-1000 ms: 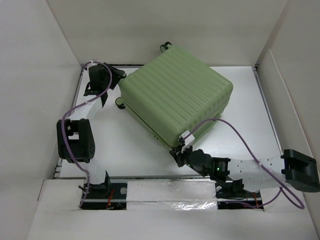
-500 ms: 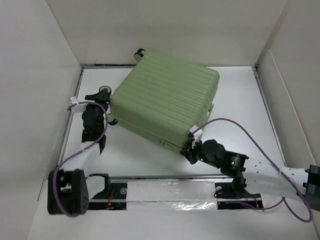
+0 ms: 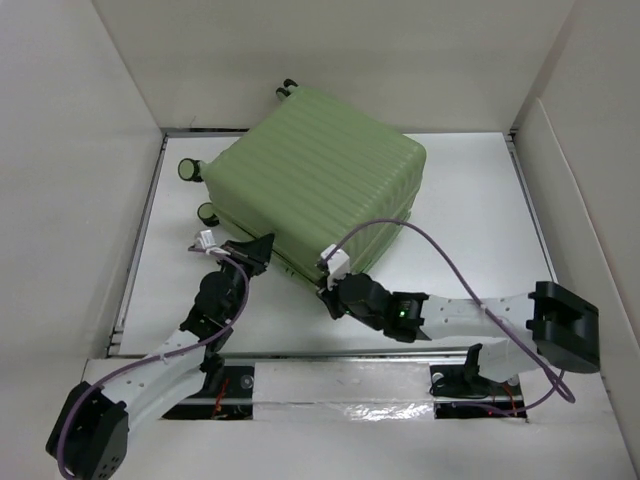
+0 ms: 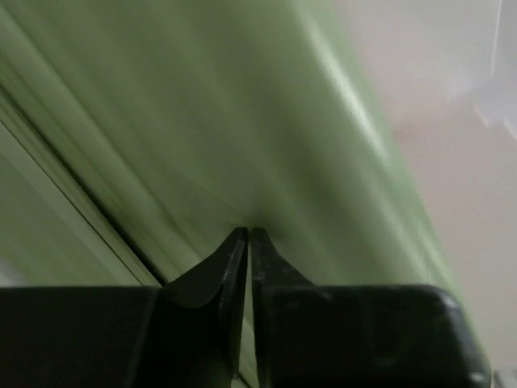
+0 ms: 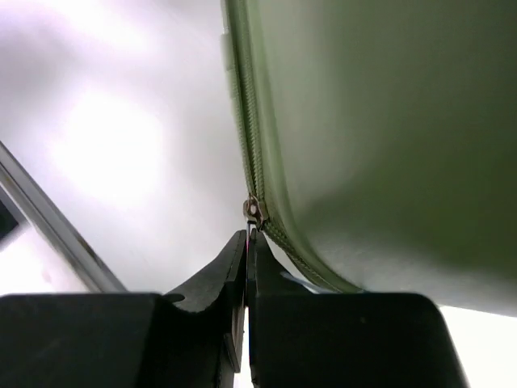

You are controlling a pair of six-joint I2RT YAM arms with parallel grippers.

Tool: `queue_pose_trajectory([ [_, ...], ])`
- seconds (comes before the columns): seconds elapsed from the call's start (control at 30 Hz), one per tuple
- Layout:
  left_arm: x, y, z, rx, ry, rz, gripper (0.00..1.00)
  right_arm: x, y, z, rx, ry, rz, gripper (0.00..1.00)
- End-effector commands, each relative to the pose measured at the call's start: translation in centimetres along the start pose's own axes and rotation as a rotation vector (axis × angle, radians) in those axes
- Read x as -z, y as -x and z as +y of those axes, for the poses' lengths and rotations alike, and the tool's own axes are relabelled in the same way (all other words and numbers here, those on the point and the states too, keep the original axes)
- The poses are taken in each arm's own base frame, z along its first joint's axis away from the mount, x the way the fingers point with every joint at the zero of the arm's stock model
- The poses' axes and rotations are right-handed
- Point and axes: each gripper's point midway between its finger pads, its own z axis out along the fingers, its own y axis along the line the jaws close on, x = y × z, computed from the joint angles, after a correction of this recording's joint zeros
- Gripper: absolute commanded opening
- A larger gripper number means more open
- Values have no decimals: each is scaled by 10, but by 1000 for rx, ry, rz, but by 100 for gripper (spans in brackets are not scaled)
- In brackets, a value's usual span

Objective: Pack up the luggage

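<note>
Fingers (image 5: 230,267) of the right gripper (image 3: 328,295) pinch the zipper pull (image 5: 254,211) at the near corner of the luggage (image 3: 315,170). We see the case lying closed, ribbed shell up, its inside hidden, skewed across the far left of the white surface (image 3: 470,210). The left gripper (image 3: 263,243) sets its fingers (image 4: 218,271), pressed together, against the near-left side. Its wrist view is smeared by blur. Wheels (image 3: 189,168) show at the left and far edges. White tags (image 3: 333,258) on the arm cables are too small for us to read.
</note>
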Motion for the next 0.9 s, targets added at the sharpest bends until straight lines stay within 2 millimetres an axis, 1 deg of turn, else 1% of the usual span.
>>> queue_pose_trajectory([
  [0.0,17,-50,-6,-75,-66,216,0,12,97,77,-55,219,-273,0],
  [0.03,20,-54,-14,-76,-88,233,0,17,100,61,-55,188,-295,0],
  [0.07,21,-55,-17,-75,-97,234,0,20,98,48,-60,161,-294,0],
  [0.1,22,-55,-18,-81,-96,231,0,20,104,18,-84,106,-310,0],
  [0.13,21,-48,-22,-83,-98,208,0,23,91,-1,-95,78,-292,0],
  [0.17,20,-44,-26,-97,-97,198,0,40,105,-27,-125,48,-344,0],
  [0.2,20,-42,-23,-114,-87,192,0,48,104,-39,-133,35,-354,0],
  [0.23,18,-26,-35,-115,-96,142,0,56,102,-48,-141,25,-360,0],
  [0.27,17,-18,-37,-142,-82,120,0,71,95,-59,-148,14,-361,0],
  [0.3,18,-14,-34,-167,-55,114,0,78,91,-67,-160,-6,-363,0],
  [0.33,18,-1,-43,-180,-50,83,9,91,84,-81,-187,-34,-370,0],
  [0.37,17,8,-55,-171,-69,59,9,92,85,-86,-199,-48,-373,0],
  [0.4,16,11,-53,-184,-45,61,42,104,77,-93,-217,-65,-381,0],
  [0.43,13,24,-67,-178,-37,36,57,110,74,-103,-242,-91,-393,0],
  [0.47,11,28,-69,-161,-11,33,69,115,67,-109,-250,-113,-383,0],
  [0.5,9,27,-57,-187,56,53,84,124,67,-114,-259,-121,-410,0],
  [0.53,1,35,-63,-190,95,42,90,127,67,-119,-263,-135,-420,0],
  [0.57,-3,39,-59,-191,130,48,93,129,66,-122,-262,-137,-416,0],
  [0.6,-6,38,-45,-215,191,81,96,128,61,-122,-251,-129,-395,0],
  [0.63,-18,45,-40,-211,219,99,97,125,60,-119,-237,-114,-381,0],
  [0.7,-29,51,-33,-177,228,125,98,122,60,-115,-225,-85,-370,0],
  [0.73,-35,55,-24,-154,217,151,98,119,59,-115,-216,-83,-358,0],
  [0.77,-38,58,-21,-118,214,144,98,118,58,-113,-214,-74,-351,0],
  [0.8,-44,67,-28,-100,168,109,98,117,58,-113,-212,-71,-349,0],
  [0.83,-47,67,-22,-93,166,106,98,117,58,-112,-209,-70,-345,0],
  [0.87,-52,74,-20,-81,167,86,98,116,57,-112,-209,-70,-344,0],
])
